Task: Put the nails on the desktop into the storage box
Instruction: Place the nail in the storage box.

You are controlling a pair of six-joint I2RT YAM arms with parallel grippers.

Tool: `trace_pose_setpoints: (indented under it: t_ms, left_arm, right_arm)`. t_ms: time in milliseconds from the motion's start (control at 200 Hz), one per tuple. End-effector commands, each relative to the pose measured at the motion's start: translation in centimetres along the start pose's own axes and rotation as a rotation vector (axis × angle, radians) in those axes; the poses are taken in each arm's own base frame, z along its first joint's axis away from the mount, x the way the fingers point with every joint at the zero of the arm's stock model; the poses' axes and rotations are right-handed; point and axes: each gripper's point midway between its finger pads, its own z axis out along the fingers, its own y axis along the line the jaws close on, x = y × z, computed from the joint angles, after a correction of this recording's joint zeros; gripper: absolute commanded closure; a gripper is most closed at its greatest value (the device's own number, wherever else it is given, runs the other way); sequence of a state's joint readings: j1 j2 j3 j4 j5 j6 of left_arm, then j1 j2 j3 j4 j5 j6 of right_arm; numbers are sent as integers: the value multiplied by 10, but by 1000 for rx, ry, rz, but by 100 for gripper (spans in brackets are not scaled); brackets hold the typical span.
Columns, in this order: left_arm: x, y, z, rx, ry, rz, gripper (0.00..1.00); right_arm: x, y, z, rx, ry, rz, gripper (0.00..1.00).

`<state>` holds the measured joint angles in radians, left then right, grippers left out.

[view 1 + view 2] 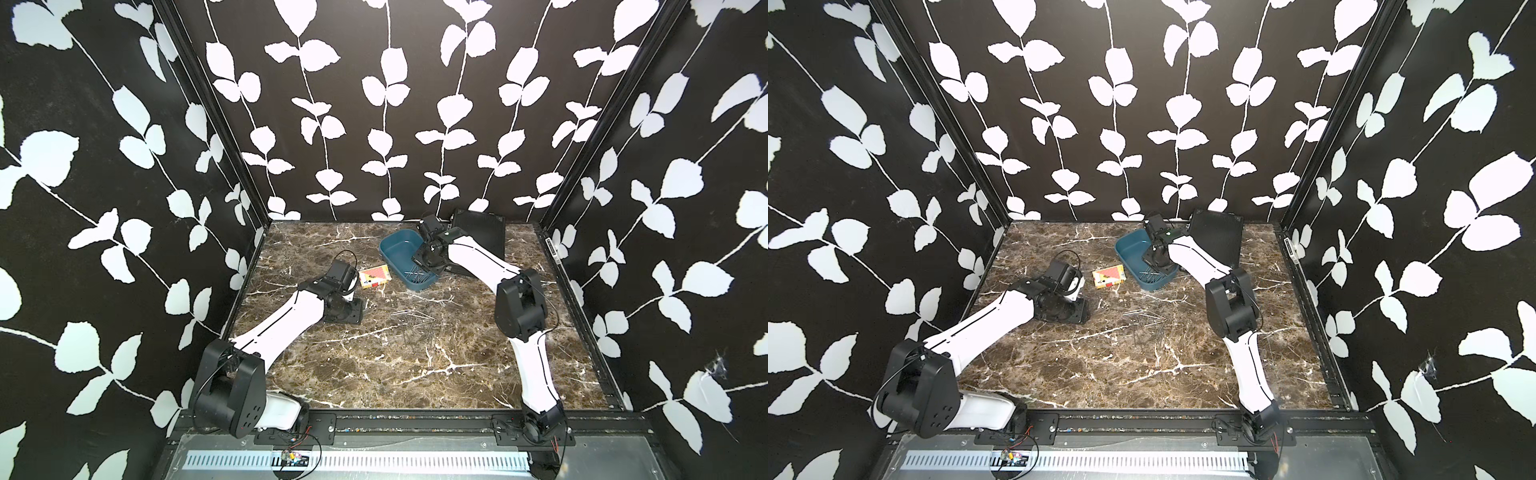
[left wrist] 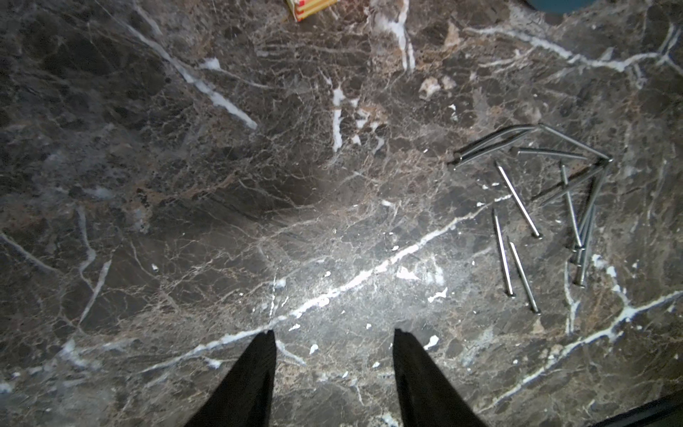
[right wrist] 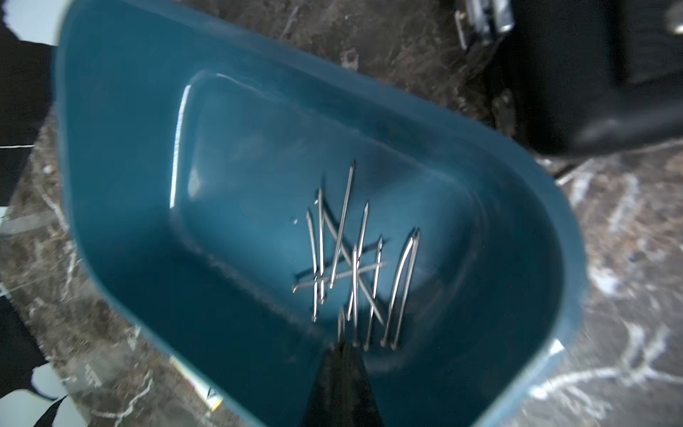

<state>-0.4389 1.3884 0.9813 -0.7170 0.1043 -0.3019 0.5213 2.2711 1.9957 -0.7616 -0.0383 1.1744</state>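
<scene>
In both top views the right gripper [image 1: 423,266] hangs over the near end of the storage box [image 1: 394,248], which sits toward the far side of the desktop [image 1: 374,374]. A black ribbed case [image 1: 482,232] is behind it and a card box [image 1: 375,277] is near. The loose nails [image 1: 415,328] lie mid-desktop, with open marble around them and the walls well apart. Left wrist view: left gripper [image 2: 332,332] jaws apart, nothing between them, tips over bare marble. The loose nails are off to one side, untouched. Right wrist view: right gripper tips clenched together inside the box, over a crossed heap of nails [image 3: 351,266] on its floor near one end wall. One nail runs up to the tips, can't tell if it's pinched.
</scene>
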Motion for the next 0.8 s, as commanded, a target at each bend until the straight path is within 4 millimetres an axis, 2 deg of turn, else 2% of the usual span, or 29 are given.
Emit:
trace_pose_setpoints:
  t_ms: [0,25,110,170,320,425,495,645,795]
  left_arm:
    - [-3,1,-13,-7,-8,11,47]
    - [-2,2,-12,-10,-4,10,46]
    - [0,2,-11,-11,3,10,46]
    - [1,2,-8,-8,4,9,46]
    - [-1,-2,3,22,10,3,46]
    - [-5,-7,10,44,17,1,46]
    - [-8,-11,12,62,13,4,46]
    - [-8,-19,19,91,18,13,46]
    - [0,-27,28,106,36,19,46]
  right_arm:
    - [-12,9,-2,-19,-26,-3,100]
    - [-11,7,-1,-14,-25,-4,100]
    - [-9,7,-3,-18,-19,-22,87]
    - [-9,10,-9,-31,-16,-44,82]
    - [-7,21,-41,-97,-24,-128,77]
    - [9,13,-69,-103,-5,-218,74]
    - [22,1,-86,-95,12,-281,73]
    - [64,-47,-107,-36,108,-413,73]
    - [114,-97,-109,48,207,-515,72]
